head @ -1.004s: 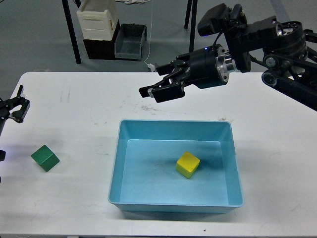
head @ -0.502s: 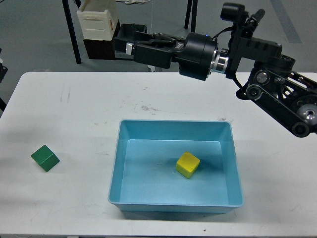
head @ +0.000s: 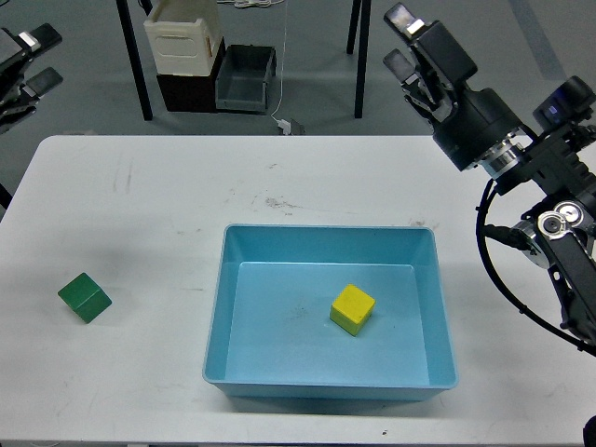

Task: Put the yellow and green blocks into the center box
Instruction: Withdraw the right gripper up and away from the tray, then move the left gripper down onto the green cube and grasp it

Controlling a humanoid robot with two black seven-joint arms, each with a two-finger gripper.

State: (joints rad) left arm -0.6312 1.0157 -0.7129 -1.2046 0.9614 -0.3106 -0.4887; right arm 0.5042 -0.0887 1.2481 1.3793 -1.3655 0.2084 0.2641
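The yellow block lies inside the light blue center box, right of its middle. The green block sits on the white table at the left, well apart from the box. My right gripper is raised at the upper right, beyond the table's far edge. Its fingers are apart and hold nothing. My left gripper is at the upper left corner, also beyond the far edge, fingers apart and empty. Both are far from the blocks.
On the floor behind the table stand a cream crate on a dark base and a dark bin. Black legs stand near them. A white cable hangs by the table's far edge.
My right gripper has swung from over the box's far side up and to the right. My left gripper has risen from the table's left edge to the upper left corner. The blocks have not moved.
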